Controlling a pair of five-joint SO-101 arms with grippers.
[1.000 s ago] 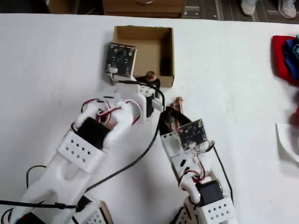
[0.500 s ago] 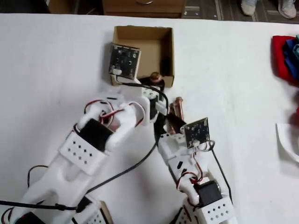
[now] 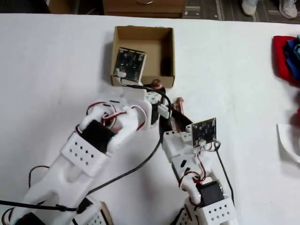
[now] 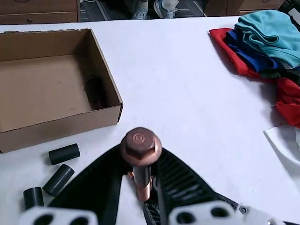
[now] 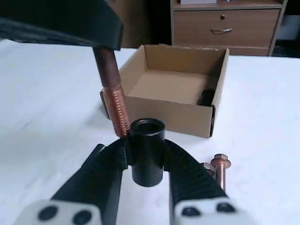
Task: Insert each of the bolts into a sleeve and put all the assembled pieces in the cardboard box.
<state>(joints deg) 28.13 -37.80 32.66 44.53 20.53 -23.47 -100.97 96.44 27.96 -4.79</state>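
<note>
Deep in a corner of the cardboard box (image 4: 61, 124), one dark piece (image 4: 96, 91) is too shadowed to identify; one of two loose bolts (image 5: 220, 171) is half hidden behind my right gripper (image 5: 146, 152). That gripper clasps one black sleeve (image 5: 147, 136) upright, while my left gripper (image 4: 139, 164) clamps one copper bolt (image 4: 140, 147), tip beside the sleeve's rim. Three loose sleeves (image 4: 64, 153) lie outside the box.

The place looks like an office or a simple workroom: a wide white table (image 3: 243, 70), a wooden drawer cabinet (image 5: 225, 28) behind it, folded clothes (image 4: 262, 37) on the table.
</note>
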